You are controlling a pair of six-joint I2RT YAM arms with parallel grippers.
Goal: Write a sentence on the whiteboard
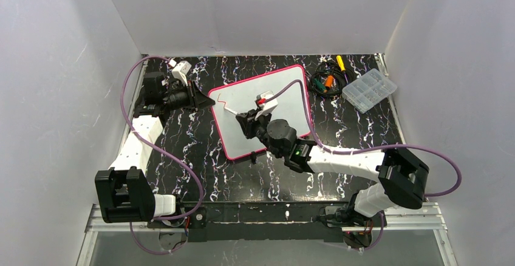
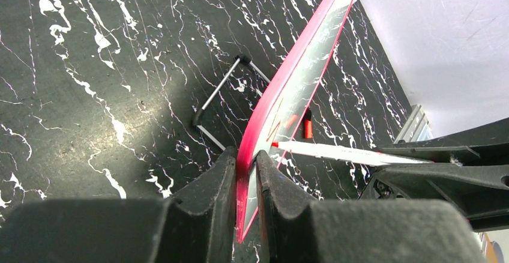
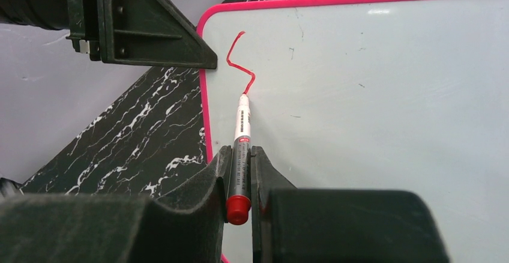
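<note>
Clear plastic compartment box (image 1: 369,90), contents indistinct, near whiteboard (image 1: 243,87)

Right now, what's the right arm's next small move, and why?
Probably drag the marker onward across the whiteboard, continuing the letter: only one red stroke exists, the tip sits at its end, and the left gripper clamps the board's edge.
</note>
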